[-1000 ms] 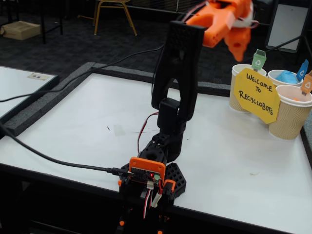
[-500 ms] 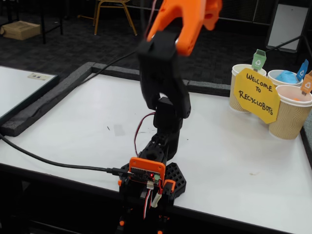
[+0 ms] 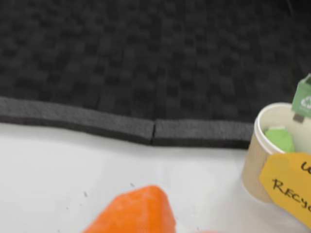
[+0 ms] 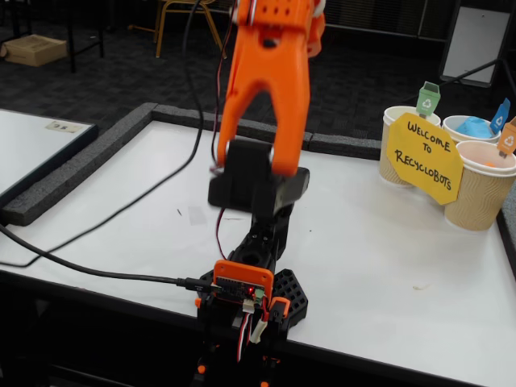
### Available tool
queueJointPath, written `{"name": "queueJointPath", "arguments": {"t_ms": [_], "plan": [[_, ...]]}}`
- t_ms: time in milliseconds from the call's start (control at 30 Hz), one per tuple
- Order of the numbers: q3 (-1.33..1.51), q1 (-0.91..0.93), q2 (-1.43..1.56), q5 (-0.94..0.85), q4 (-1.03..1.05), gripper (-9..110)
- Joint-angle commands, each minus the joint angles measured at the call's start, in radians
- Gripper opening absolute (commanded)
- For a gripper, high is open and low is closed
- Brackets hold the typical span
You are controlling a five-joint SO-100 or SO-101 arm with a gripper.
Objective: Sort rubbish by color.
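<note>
The green wad [image 3: 279, 138] lies inside a beige paper cup [image 3: 252, 165] with a green flag [image 3: 303, 99] at the right of the wrist view. In the fixed view that cup [image 4: 399, 149] stands at the table's far right. Next to it, the light blue wad [image 4: 472, 126] lies in a cup with a blue flag. A third cup [image 4: 484, 189] has an orange flag; its inside looks orange, but I cannot make out the orange wad. One orange finger [image 3: 136, 213] of my gripper shows at the wrist view's bottom edge. The arm [image 4: 262, 97] is raised, left of the cups.
A yellow "Welcome to Recyclobots" sign [image 4: 423, 157] hangs across the cups. A black foam strip [image 3: 146, 128] borders the white table [image 4: 379, 258], with dark carpet beyond. A black cable [image 4: 105, 218] crosses the table's left side. Another white table [image 4: 32, 137] stands at the left.
</note>
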Motion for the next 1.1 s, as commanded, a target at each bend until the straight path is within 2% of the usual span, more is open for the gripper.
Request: {"name": "queueJointPath", "arguments": {"t_ms": [0, 300, 400, 867, 1067], "plan": [[0.035, -0.023, 0.078, 0.02, 0.0, 0], [0.094, -0.02, 0.11, 0.069, 0.003, 0], [0.103, -0.069, 0.046, 0.069, 0.014, 0], [0.08, -0.785, -0.307, 0.057, 0.077, 0], [0.08, -0.982, -0.417, 0.054, 0.077, 0]]}}
